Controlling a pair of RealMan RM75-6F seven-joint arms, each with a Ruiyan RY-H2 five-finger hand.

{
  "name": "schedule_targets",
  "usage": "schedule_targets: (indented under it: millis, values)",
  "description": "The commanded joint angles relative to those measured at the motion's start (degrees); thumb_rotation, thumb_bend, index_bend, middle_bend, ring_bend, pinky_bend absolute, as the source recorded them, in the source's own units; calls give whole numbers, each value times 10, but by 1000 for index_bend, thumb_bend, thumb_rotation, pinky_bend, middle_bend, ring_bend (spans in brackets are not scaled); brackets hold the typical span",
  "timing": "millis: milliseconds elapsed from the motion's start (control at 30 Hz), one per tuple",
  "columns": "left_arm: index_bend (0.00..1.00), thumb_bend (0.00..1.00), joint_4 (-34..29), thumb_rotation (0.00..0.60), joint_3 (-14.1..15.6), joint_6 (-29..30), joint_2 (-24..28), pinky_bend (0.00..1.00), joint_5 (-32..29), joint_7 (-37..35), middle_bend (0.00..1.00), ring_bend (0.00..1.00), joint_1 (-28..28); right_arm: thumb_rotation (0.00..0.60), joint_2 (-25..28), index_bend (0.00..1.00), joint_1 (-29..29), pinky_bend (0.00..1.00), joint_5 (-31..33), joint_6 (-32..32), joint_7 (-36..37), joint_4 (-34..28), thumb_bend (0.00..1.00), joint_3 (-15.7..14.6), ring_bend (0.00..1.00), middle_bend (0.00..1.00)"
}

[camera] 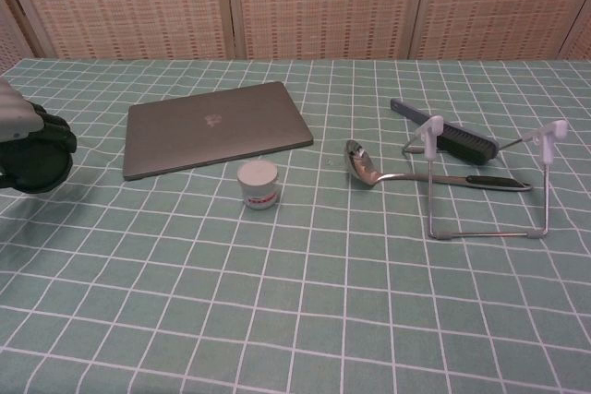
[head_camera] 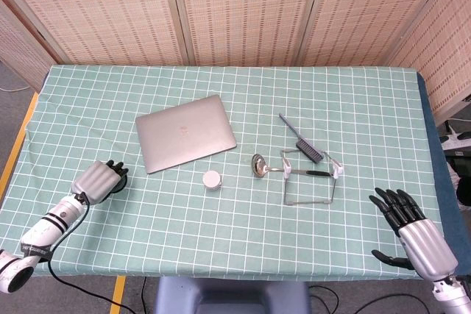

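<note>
The left hand [head_camera: 98,180] clasps a dark round object [camera: 37,161] near the left edge of the surface [head_camera: 44,145]; if the grasp loosens there, the object may roll off.

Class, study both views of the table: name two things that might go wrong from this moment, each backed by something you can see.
1. The left hand holds a dark round object near the table's left edge; a loose grip or careless release might send it off the side.
2. The ladle lies through the wire stand, beside the brush; pulling one may drag the others.
</note>
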Motion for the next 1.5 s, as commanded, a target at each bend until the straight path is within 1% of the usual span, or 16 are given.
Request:
schedule_targets:
  millis: [33, 167, 267, 367, 467, 600, 800, 900, 967, 1000, 1033, 1100, 1167, 1233, 1333, 1500]
  values:
    - [836, 626, -81, 600, -17, -9, 6, 1000, -154, 182, 880, 767, 0, 600, -1, 0, 1, 0, -1, -3, -2, 1, 43, 0, 0, 0]
    - [841, 623, -115, 600, -5, -22, 20, 1000, -190, 175, 883, 767, -7, 600, -3, 0, 1, 0, 2, -3, -3, 1, 43, 1, 0, 0]
    - [841, 611, -133, 600, -8, -56, 30, 1000, -197, 112, 884, 767, -15, 600, -4, 0, 3, 0, 2, -7, -4, 1, 43, 0, 0, 0]
    - [841, 603, -125, 600, -22, -68, 32, 1000, -142, 16, 884, 767, -13, 600, -6, 0, 3, 0, 2, -10, -7, 0, 43, 0, 0, 0]
    - [843, 599, -95, 600, -22, -65, 26, 1000, -73, -66, 886, 767, -12, 600, -8, 0, 2, 0, 5, -7, -10, 0, 43, 2, 0, 0]
    - [838, 580, -57, 600, -12, -74, 11, 1000, -32, -144, 880, 763, -15, 600, -8, 0, 3, 0, 4, -9, -10, 0, 44, 2, 0, 0]
    - [781, 520, -6, 600, 1, -72, -11, 995, 6, -220, 839, 724, -20, 600, -8, 0, 3, 0, 4, -8, -7, 0, 46, 2, 0, 0]
    - [652, 483, 3, 600, 6, -82, -13, 949, 11, -248, 749, 665, -25, 600, -9, 0, 3, 0, 5, -8, -10, 1, 48, 2, 0, 0]
    - [473, 476, 15, 600, 12, -80, -16, 890, 23, -249, 683, 615, -28, 600, -12, 0, 1, 0, 10, -7, -19, 1, 50, 5, 0, 0]
    - [335, 471, 20, 600, 14, -79, -18, 844, 25, -246, 638, 584, -29, 600, -13, 0, 1, 0, 12, -6, -21, 1, 51, 7, 0, 0]
    - [204, 463, 24, 600, 16, -79, -21, 787, 24, -243, 581, 546, -30, 600, -14, 0, 0, 0, 12, -6, -22, 1, 53, 7, 0, 0]
    - [44, 441, 26, 600, 18, -84, -22, 645, 16, -236, 424, 441, -31, 600, -14, 0, 0, 0, 11, -5, -21, 0, 57, 6, 0, 0]
    - [0, 425, 24, 600, 18, -89, -23, 494, 3, -227, 240, 290, -34, 600, -14, 0, 0, 0, 9, -3, -21, 1, 60, 6, 0, 0]
    - [0, 422, 22, 600, 18, -94, -23, 423, -7, -222, 139, 174, -36, 600, -16, 0, -1, 0, 9, 0, -23, 3, 69, 8, 0, 0]
    - [0, 415, 21, 600, 20, -99, -25, 347, -18, -215, 72, 73, -38, 600, -16, 0, -1, 0, 9, 1, -19, 4, 80, 8, 0, 0]
    - [0, 398, 20, 600, 23, -107, -28, 286, -41, -203, 3, 2, -41, 600, -15, 0, 0, 0, 9, 1, -14, 3, 80, 8, 0, 0]
